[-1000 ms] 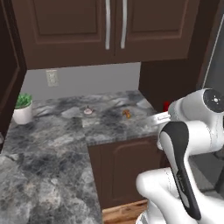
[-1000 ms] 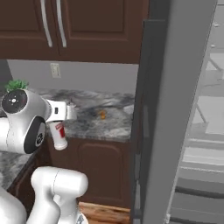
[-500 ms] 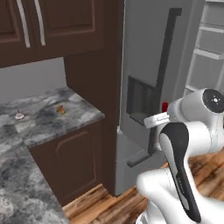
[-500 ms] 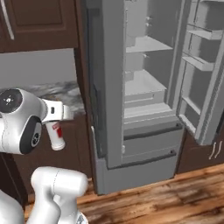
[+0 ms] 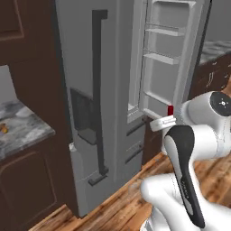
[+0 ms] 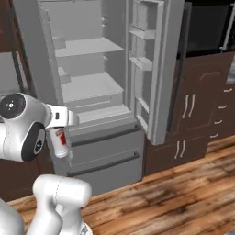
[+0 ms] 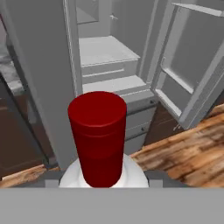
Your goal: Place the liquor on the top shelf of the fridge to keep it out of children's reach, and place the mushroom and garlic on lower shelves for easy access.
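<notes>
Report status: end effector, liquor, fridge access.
End effector shut on liquor, red cap up. Fridge right door open, shelves bare. Nothing blocking the top shelf.

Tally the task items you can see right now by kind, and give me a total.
Liquor bottle: 1, carried at the arm's end, red cap up
Fridge: 1, right door open
Fridge shelves inside the main compartment: 2 plainly visible
Mushroom: 1, a small orange-brown speck on the counter
Total: 5

liquor (image 7: 98, 135) hides end effector fingertips
</notes>
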{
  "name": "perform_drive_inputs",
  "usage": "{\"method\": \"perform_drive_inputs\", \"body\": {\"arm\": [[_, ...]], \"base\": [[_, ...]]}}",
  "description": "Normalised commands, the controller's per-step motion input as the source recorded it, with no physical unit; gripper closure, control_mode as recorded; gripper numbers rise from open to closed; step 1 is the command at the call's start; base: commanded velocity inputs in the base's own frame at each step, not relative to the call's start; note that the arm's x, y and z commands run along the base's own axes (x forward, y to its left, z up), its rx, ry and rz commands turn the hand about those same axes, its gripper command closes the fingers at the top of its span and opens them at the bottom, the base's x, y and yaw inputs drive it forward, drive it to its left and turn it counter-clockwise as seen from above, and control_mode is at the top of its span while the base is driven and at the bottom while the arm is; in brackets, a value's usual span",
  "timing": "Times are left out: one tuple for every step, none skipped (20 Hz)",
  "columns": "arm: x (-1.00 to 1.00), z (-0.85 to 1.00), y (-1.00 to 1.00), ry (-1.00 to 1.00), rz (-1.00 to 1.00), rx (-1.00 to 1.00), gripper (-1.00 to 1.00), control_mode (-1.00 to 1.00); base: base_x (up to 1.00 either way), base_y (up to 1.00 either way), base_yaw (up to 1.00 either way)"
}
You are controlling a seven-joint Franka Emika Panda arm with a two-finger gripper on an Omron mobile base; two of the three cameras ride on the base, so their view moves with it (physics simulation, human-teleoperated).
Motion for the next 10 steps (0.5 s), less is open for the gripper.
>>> {"method": "perform_drive_inputs", "body": {"arm": [[0.00,0.00,0.00,0.00,0.00,0.00,1.00,1.00],[0.00,0.00,0.00,0.00,0.00,0.00,1.00,1.00],[0.00,0.00,0.00,0.00,0.00,0.00,1.00,1.00],[0.00,0.00,0.00,0.00,0.00,0.00,1.00,1.00],[0.00,0.00,0.00,0.00,0.00,0.00,1.00,1.00],[0.00,0.00,0.00,0.00,0.00,0.00,1.00,1.00],[0.00,0.00,0.00,0.00,0.00,0.00,1.00,1.00],[0.00,0.00,0.00,0.00,0.00,0.00,1.00,1.00],[0.00,0.00,0.00,0.00,0.00,0.00,1.00,1.00],[0.00,0.00,0.00,0.00,0.00,0.00,1.00,1.00]], "base": [[0.30,-0.93,0.05],[0.36,-0.86,0.15],[0.41,-0.83,0.28],[0.44,-0.80,0.37],[0.49,-0.72,0.41],[0.54,-0.63,0.45],[0.51,-0.61,0.48],[0.51,-0.59,0.50],[0.48,-0.51,0.51],[0.46,-0.51,0.52]]}}
